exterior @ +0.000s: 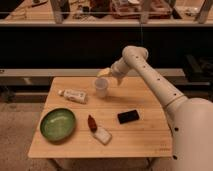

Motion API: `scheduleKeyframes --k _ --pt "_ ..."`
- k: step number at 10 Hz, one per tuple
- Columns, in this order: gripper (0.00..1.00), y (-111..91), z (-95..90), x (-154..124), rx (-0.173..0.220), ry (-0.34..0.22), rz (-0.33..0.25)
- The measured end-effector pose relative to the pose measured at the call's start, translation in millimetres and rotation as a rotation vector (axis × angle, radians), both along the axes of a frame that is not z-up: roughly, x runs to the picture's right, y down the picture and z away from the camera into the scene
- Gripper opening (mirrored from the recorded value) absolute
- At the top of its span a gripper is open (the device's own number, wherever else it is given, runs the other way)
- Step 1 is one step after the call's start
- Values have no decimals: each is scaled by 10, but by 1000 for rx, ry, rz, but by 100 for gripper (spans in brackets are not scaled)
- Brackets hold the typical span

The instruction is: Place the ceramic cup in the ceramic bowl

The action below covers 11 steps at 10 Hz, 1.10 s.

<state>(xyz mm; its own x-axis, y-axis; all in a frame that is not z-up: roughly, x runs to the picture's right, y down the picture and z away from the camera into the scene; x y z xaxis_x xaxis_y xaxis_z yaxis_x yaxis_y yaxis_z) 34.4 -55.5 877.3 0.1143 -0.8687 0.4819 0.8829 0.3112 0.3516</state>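
The ceramic cup (101,87) stood just beside your tool (106,75); the tool was open, not gripping it. You had neither secured it nor carried it to the ceramic bowl (58,125).

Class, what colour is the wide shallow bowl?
The round ceramic bowl is green, darker-rimmed, in the camera view; the gripper is by the small white cup.

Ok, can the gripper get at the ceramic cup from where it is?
Probably yes: the gripper is right at the ceramic cup, nothing between them, and the white tube lies apart.
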Motion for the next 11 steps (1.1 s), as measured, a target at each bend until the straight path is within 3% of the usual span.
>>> scheduleKeyframes --k 4,8,11 --pt "80 238 342 -32 27 46 -29" --pt "80 287 505 -79 67 86 -12" --pt "80 295 600 -63 65 114 3"
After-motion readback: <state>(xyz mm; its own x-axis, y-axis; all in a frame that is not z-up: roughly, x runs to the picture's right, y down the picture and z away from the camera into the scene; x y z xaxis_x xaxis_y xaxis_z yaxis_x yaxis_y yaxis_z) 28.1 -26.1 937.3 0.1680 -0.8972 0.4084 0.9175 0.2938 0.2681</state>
